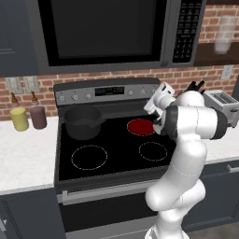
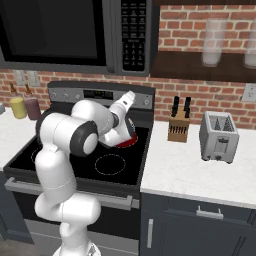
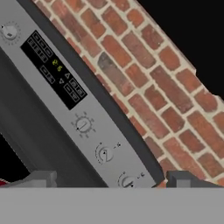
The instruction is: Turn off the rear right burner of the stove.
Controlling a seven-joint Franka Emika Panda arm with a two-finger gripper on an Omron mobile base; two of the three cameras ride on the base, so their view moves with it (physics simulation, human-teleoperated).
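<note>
The stove (image 1: 112, 161) has a black glass top and a grey back panel (image 1: 84, 95) with small knobs and a display (image 3: 54, 70). Its rear right burner (image 1: 140, 126) glows solid red, and shows past my arm (image 2: 131, 141) from the right. My gripper (image 1: 163, 88) hovers above that burner, close to the panel's right end (image 2: 131, 95). In the hand view the panel runs diagonally with three knobs in a row (image 3: 83, 125) (image 3: 105, 154) (image 3: 127, 181). The gripper (image 3: 111, 179) is open, its fingertips (image 3: 41, 178) wide apart with nothing between them.
A dark pot (image 1: 83, 121) sits on the rear left zone; the two front rings (image 1: 89, 157) are unlit. A black microwave (image 1: 107, 32) hangs low over the stove. Two bottles (image 1: 29, 116) stand on the left counter; a knife block (image 2: 179, 126) and toaster (image 2: 218, 136) on the right.
</note>
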